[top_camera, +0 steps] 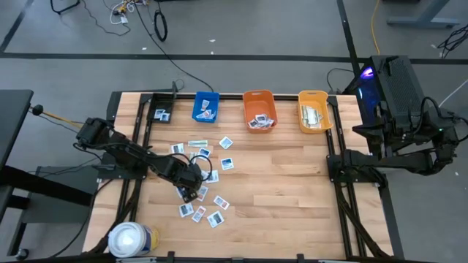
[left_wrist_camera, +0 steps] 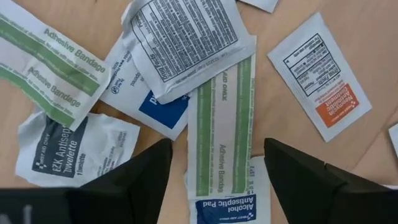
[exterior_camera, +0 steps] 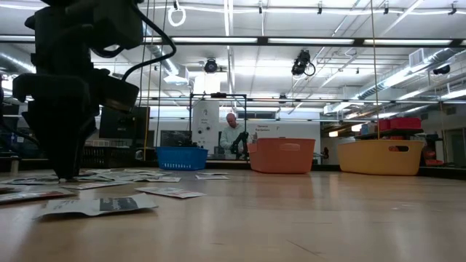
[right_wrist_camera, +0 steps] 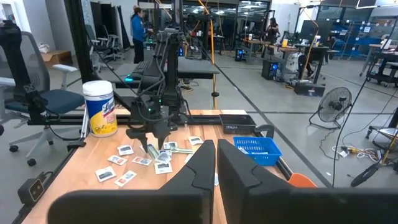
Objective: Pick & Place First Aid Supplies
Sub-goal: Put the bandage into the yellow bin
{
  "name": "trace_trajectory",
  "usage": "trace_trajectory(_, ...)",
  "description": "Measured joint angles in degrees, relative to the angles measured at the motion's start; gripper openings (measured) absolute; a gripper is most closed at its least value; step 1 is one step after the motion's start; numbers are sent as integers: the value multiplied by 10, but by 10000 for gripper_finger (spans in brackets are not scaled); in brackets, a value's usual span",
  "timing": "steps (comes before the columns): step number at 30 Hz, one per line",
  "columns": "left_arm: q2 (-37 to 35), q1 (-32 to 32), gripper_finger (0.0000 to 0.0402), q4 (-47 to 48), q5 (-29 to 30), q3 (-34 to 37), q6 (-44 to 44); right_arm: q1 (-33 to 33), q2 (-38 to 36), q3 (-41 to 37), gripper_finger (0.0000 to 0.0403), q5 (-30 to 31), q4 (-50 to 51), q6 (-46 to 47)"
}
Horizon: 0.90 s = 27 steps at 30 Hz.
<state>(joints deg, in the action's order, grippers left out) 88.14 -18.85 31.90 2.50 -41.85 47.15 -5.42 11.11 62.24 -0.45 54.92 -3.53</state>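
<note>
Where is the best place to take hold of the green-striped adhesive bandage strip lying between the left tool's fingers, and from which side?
Come straight down with the left tool, open, and pinch the adhesive bandage strip across its narrow width near the middle. It lies flat between the fingers, so its long edges are probably the easiest hold. Its upper end is tucked under a white packet.

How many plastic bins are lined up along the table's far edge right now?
4: the black bin nearest the left arm's side, then the blue bin, the orange bin, the yellow bin toward the right arm. None looks hidden.
</note>
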Motion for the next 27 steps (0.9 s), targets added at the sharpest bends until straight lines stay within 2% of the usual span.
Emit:
trace_trajectory(17,15,0,225,7,-3,-1,17,0,0,0,23,0,0,0)
trace_trajectory(27,40,-1,215,43,14,-38,2,0,0,0,23,0,0,0)
